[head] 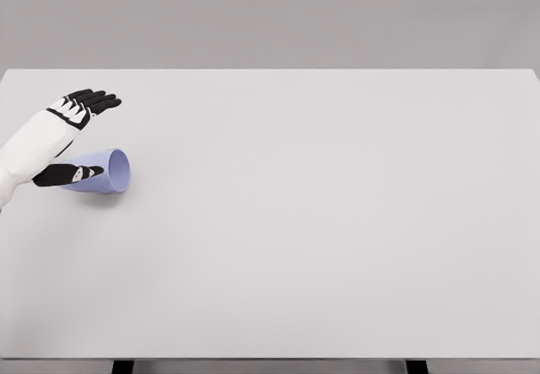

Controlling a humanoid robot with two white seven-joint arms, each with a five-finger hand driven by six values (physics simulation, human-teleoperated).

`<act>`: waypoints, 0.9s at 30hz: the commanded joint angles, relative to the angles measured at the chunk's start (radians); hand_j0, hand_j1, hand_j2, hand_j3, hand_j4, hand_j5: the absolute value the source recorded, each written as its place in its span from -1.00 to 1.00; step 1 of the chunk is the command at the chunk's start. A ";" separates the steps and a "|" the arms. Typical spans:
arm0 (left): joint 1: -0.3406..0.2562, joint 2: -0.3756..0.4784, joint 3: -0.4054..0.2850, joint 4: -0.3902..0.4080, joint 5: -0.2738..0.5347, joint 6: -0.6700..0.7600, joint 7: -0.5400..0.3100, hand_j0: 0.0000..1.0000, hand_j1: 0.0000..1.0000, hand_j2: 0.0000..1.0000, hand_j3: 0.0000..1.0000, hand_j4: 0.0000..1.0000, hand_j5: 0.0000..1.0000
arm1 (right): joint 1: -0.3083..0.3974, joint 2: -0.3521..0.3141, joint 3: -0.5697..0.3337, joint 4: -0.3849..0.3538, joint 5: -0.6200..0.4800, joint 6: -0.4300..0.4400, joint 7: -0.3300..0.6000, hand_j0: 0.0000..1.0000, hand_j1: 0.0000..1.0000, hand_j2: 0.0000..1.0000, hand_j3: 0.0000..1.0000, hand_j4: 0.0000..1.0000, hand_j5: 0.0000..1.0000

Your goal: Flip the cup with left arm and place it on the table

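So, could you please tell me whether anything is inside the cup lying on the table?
The cup lies on its side, mouth facing right. The visible inside shows only lavender wall, nothing in it. Its deeper end is out of sight, and the left hand covers its left part.

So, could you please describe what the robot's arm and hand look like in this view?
Only the left arm shows, entering from the picture's left edge. Its forearm is a smooth, rounded white shell with no visible cables. The left hand has black fingers, with white plates over the knuckle area at their base. The thumb is black too, with a small white marking on it. The right arm is out of view.
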 commanded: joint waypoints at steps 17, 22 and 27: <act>-0.002 0.079 0.065 -0.028 0.018 0.000 0.001 1.00 1.00 1.00 1.00 1.00 1.00 | 0.006 0.000 -0.001 0.005 0.004 0.002 0.001 1.00 1.00 1.00 1.00 1.00 1.00; -0.003 0.228 0.079 -0.112 0.260 0.000 -0.376 0.91 0.91 0.91 0.91 0.91 0.91 | 0.006 0.000 -0.001 0.005 0.004 0.002 0.001 1.00 1.00 1.00 1.00 1.00 1.00; -0.040 0.219 0.082 -0.181 0.419 0.248 -0.619 0.94 0.94 0.94 0.94 0.94 0.94 | 0.006 0.000 -0.001 0.005 0.004 0.002 0.001 1.00 1.00 1.00 1.00 1.00 1.00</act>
